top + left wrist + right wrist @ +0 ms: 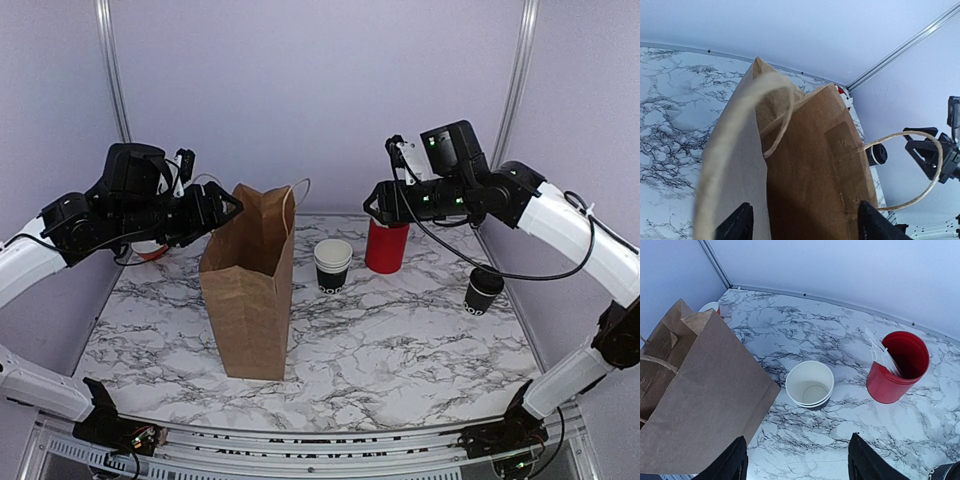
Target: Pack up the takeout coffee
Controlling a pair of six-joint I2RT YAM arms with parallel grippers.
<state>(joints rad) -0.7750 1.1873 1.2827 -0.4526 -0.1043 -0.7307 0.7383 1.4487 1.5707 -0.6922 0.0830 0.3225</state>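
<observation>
The left pincer (232, 206) hangs at the mouth of the upright brown paper bag (250, 290); its wrist view shows its fingers (735, 222) spread apart over the open top. Next stand the lidless cup stack (333, 262) and the red cup (387, 245). The right pincer (372, 205) hovers above them, spread wide and holding nothing. The takeout coffee (484, 290) stands alone near the right edge of the marbled surface (400, 350). The right wrist view barely catches it at the corner. The walls are pale lilac.
</observation>
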